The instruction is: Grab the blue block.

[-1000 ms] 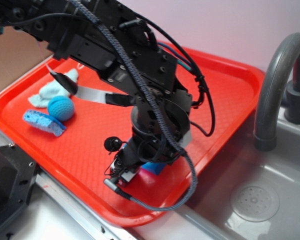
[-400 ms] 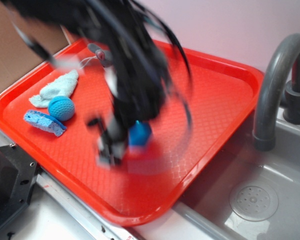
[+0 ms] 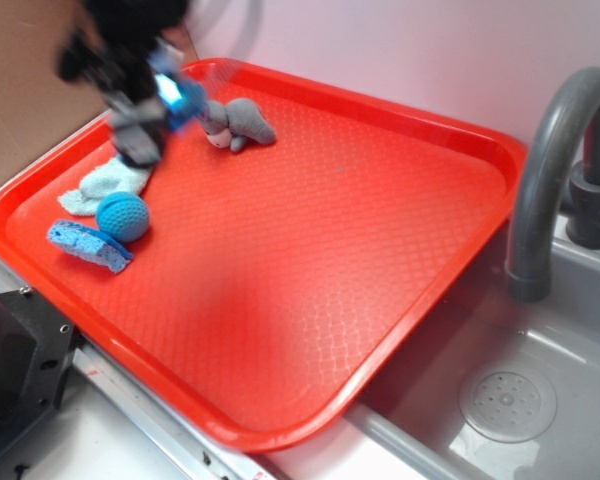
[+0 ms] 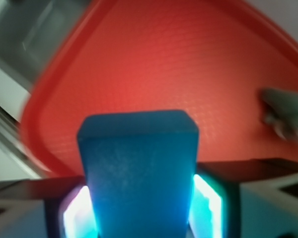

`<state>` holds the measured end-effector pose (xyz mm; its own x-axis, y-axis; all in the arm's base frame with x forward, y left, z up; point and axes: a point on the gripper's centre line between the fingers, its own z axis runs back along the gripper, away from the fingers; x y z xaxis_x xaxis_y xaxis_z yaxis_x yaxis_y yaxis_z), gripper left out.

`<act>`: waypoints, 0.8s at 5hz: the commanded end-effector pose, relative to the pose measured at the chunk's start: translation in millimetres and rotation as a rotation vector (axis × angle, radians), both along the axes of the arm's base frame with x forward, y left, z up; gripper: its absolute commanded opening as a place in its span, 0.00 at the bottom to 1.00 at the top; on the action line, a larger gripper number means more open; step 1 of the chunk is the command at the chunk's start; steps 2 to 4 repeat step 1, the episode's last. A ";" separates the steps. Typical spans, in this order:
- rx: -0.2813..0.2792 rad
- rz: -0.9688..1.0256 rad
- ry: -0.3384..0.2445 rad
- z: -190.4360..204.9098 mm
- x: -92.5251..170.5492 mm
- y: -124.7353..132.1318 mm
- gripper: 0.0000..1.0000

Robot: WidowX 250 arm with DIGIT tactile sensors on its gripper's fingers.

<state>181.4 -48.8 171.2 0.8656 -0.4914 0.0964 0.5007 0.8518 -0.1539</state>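
The blue block [image 4: 139, 168] fills the lower middle of the wrist view, a smooth medium-blue brick clamped between my two fingers [image 4: 208, 203], well above the red tray [image 4: 154, 69]. In the exterior view my gripper [image 3: 155, 100] is a dark blur at the upper left, raised over the tray's far left corner, and the blue block [image 3: 180, 98] shows in it as a bright blue patch. The gripper is shut on the block.
On the red tray [image 3: 310, 270] lie a grey plush toy [image 3: 238, 122] at the back, a pale blue cloth [image 3: 108, 182], a teal crocheted ball [image 3: 122, 216] and a blue sponge wedge [image 3: 88, 246] at the left. A grey faucet [image 3: 550, 170] and sink [image 3: 500, 400] stand right.
The arm has swung fast from the tray's front middle up to its far left corner, carrying the blue block off the tray. The grey plush toy is now uncovered.
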 end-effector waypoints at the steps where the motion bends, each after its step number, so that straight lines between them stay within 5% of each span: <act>1: 0.216 0.374 -0.037 20.7 -4.1 1.5 0.00; 4: 0.216 0.374 -0.037 20.7 -4.1 1.5 0.00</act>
